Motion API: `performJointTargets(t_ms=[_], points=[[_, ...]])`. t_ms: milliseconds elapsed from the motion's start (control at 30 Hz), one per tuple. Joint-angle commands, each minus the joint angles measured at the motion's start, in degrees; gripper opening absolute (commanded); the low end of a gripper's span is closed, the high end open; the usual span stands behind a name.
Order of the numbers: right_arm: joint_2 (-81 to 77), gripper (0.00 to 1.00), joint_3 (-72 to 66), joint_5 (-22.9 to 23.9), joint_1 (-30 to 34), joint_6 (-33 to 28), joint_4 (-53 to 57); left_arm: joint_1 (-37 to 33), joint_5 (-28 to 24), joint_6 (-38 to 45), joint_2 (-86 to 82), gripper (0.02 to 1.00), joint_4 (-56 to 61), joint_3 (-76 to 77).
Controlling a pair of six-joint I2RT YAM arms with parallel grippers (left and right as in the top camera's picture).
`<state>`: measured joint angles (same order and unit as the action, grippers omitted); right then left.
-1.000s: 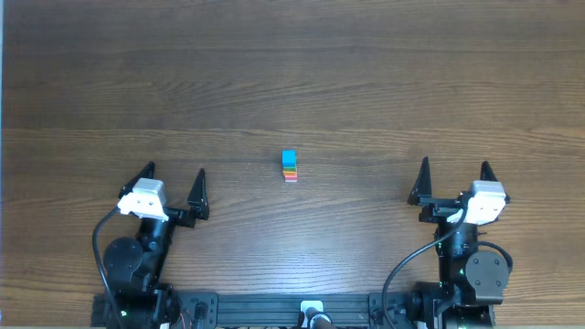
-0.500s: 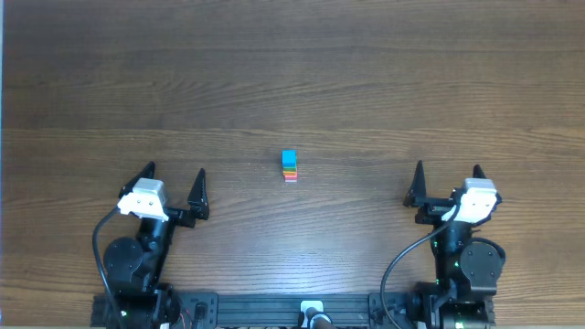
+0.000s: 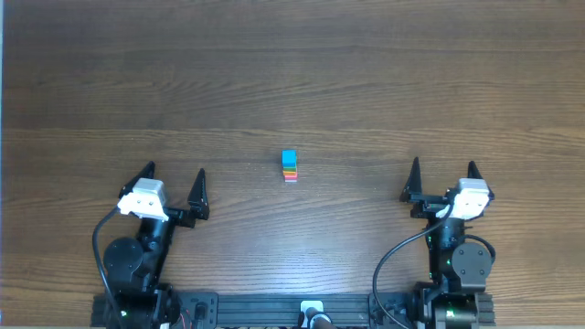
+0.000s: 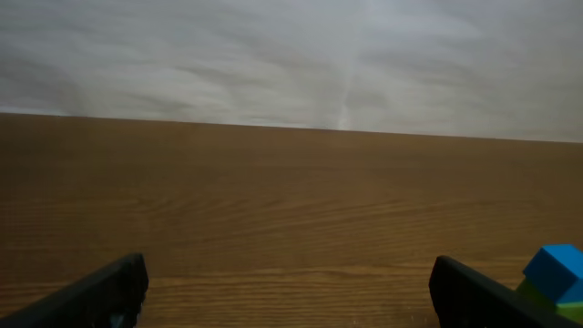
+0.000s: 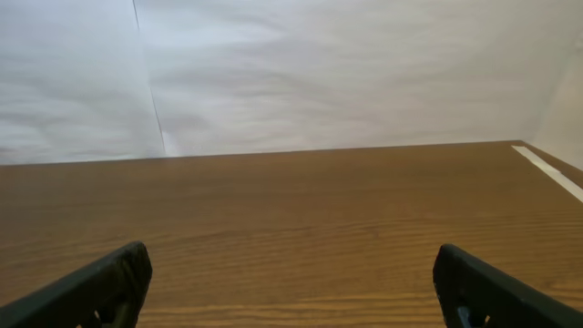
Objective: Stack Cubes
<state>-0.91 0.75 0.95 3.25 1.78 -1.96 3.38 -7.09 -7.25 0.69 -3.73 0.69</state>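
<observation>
Right hand (image 3: 442, 165) drifted leftward, spread empty like the left hand (image 3: 175, 169), flanking the blocky cube stack (image 3: 290, 166) on grained wood (image 3: 292, 73).

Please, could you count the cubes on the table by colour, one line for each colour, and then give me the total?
blue cube: 1
green cube: 1
orange cube: 1
pink cube: 1
Total: 4 cubes
</observation>
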Motion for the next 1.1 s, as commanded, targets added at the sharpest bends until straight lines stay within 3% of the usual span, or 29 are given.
performJointTargets(t_ms=[33,633,1100], points=[[0.6,0.991,-0.5,-0.5,0.0,0.7,-1.3,0.2,0.1,0.8,-0.3,1.000,0.0,-0.3],[0.6,0.993,-0.5,-0.5,0.0,1.4,6.4,0.2,0.1,0.8,-0.3,1.000,0.0,-0.3],[0.6,0.991,-0.5,-0.5,0.0,1.4,6.3,0.2,0.1,0.8,-0.3,1.000,0.0,-0.3]])
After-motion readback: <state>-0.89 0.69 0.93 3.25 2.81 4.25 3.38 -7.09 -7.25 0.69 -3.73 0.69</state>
